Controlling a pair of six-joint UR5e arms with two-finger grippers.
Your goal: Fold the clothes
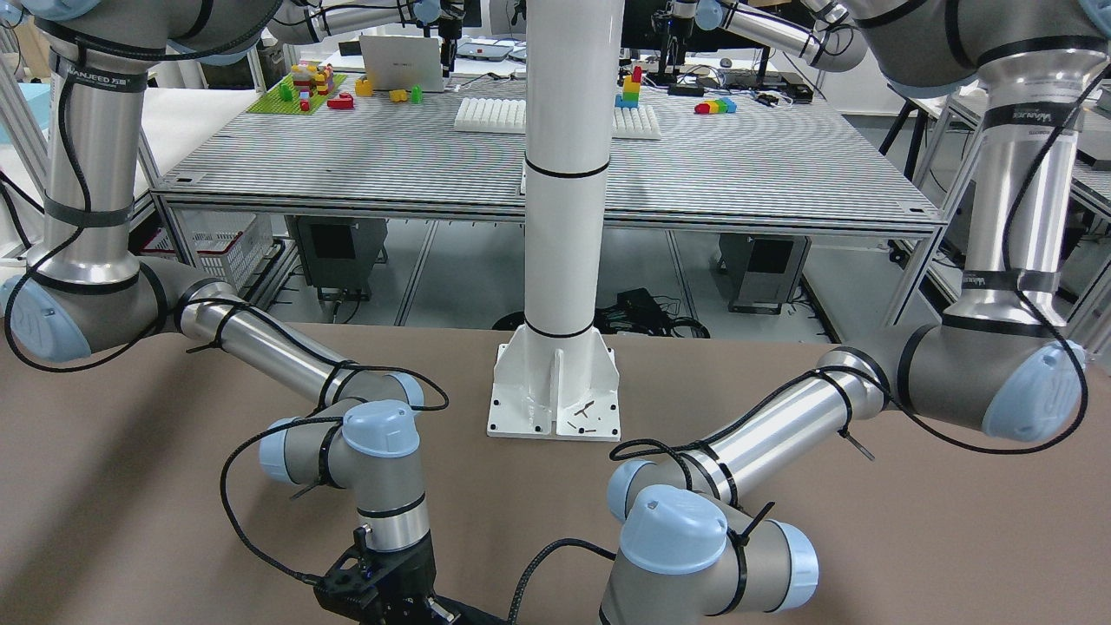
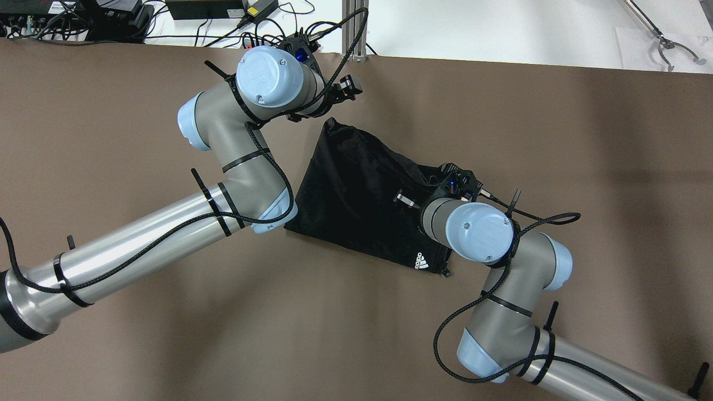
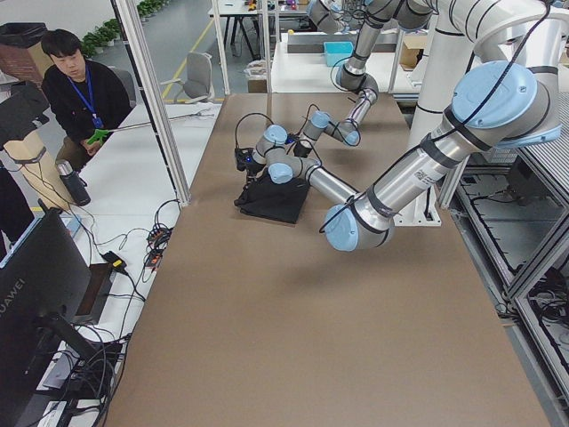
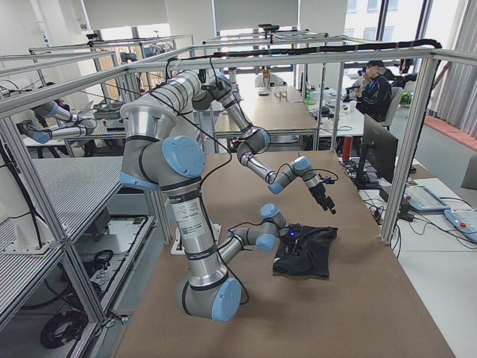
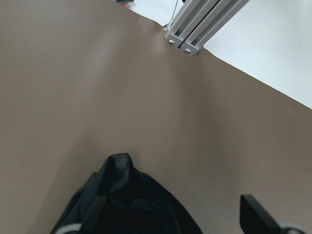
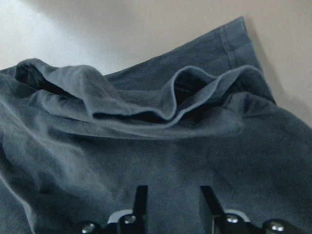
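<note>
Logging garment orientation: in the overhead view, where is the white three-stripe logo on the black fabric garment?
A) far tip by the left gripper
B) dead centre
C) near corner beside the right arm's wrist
C: the white three-stripe logo sits at the black fabric garment's near corner, beside the right arm's wrist.

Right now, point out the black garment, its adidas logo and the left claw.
black garment [image 2: 356, 178], overhead view, fabric middle.
adidas logo [image 2: 422, 262], overhead view, its stripes.
left claw [image 5: 171, 200], left wrist view, between fingertips.

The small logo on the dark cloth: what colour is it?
The logo is white, against the black garment; it shows best in the overhead view.
</note>
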